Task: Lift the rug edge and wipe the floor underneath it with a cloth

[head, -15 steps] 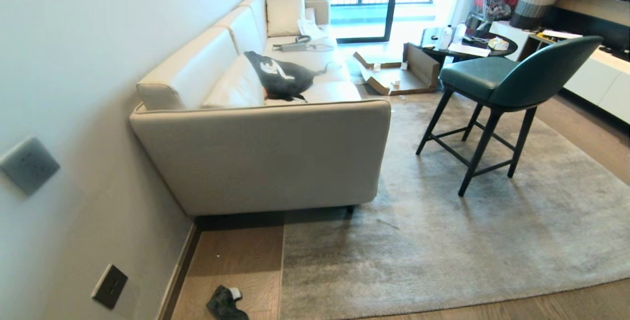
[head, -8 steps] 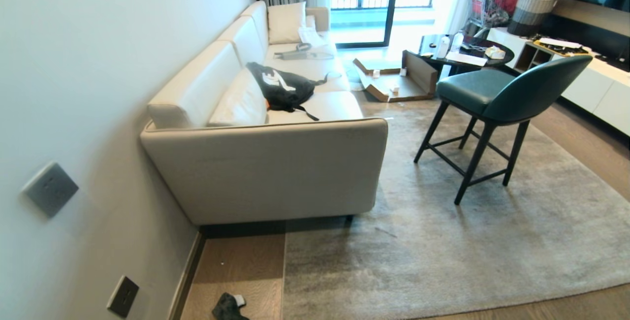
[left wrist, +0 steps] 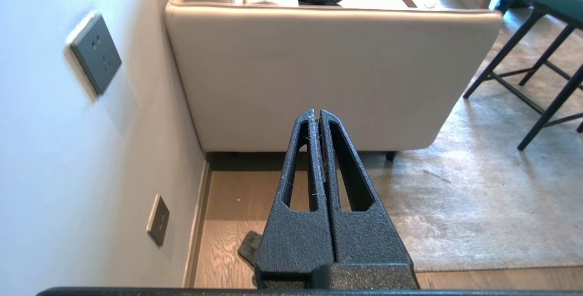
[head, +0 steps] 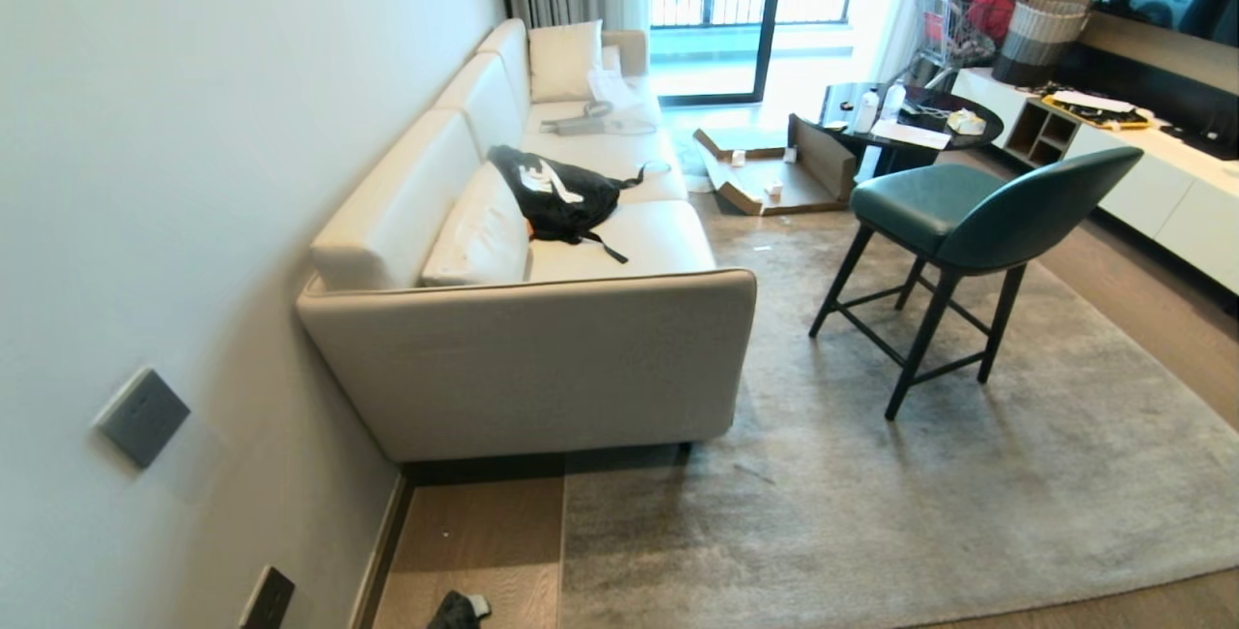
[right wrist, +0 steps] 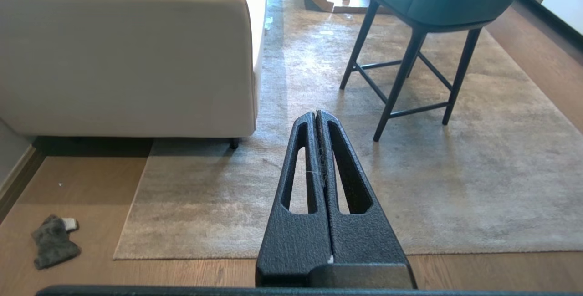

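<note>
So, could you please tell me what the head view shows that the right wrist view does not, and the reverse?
Only the head view shows the wall switch plate, the round table and the balcony door.

Only the right wrist view shows the right end effector, shut and empty, the rug edge with its square corner, and the whole cloth on the floor.

Both show the sofa, the green chair and the rug.

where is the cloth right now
The cloth lies crumpled on the bare wood floor, just off the rug edge, between it and the wall on the robot's left, short of the sofa.
</note>
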